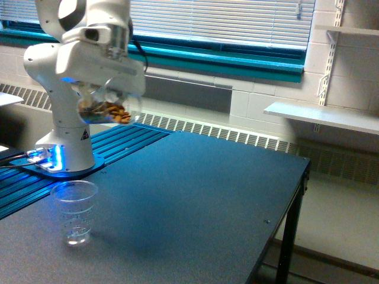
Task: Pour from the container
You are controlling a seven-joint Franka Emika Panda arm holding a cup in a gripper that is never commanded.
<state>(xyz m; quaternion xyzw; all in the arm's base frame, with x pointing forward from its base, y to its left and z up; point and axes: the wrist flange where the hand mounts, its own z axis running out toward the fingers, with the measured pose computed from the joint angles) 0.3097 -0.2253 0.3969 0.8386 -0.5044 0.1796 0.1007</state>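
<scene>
High over the surface [195, 195] at the exterior view's far left, the jaws are gripping the container [106, 107], tipping it with brown pieces inside and its mouth facing right, while the ridged cup [74, 212] is standing below, nearer and slightly left, not yet under the mouth.

Single exterior view, off-arm, mid-range.
Looks slightly down across table [195, 195] toward arm base [68, 163], window blinds [219, 21] behind.
</scene>
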